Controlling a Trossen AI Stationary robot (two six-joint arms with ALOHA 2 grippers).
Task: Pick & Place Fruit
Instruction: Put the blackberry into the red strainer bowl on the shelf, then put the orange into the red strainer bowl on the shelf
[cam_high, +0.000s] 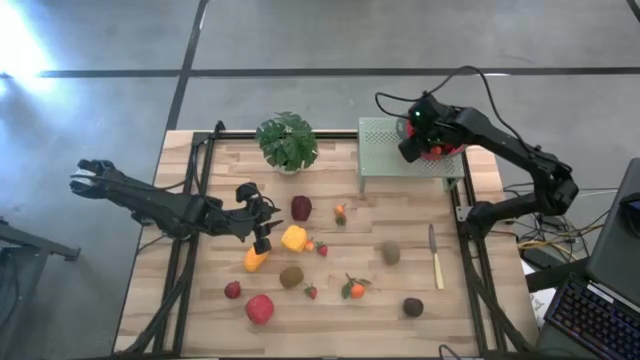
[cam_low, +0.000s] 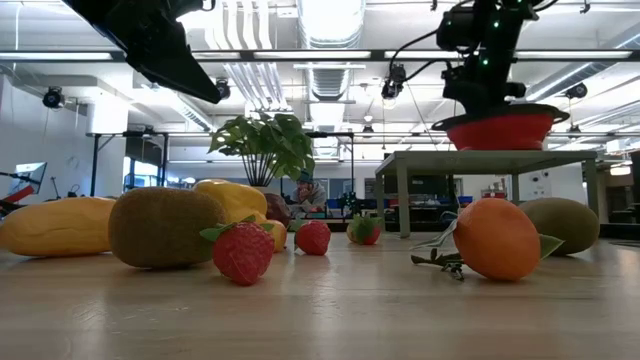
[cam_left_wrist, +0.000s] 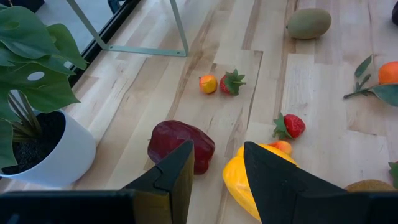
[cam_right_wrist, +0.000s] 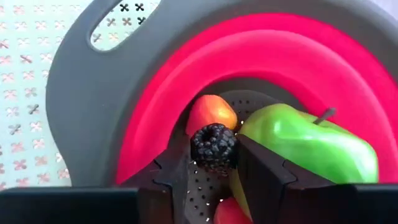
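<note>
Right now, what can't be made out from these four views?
- Right pincer: the blackberry sits between its fingers; released or gripped, unclear. In the high view the arm hides it.
- Red bowl: the green apple covers fruit beneath.
- Left pincer: open; in the low view its rear is cut off.

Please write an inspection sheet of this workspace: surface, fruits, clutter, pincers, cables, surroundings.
Surface: wooden table; pale green perforated stand at its far right.
Job's things: toy fruits loose on the wood, among them yellow fruit, maroon fruit, red fruit; green apple and others already in the red bowl on the stand.
Clutter: potted plant; knife.
Pincers: left pincer open, above maroon and yellow fruits; right pincer shut on blackberry, over the bowl.
Cables: black cable along the right arm.
Surroundings: keyboard beside the table.
</note>
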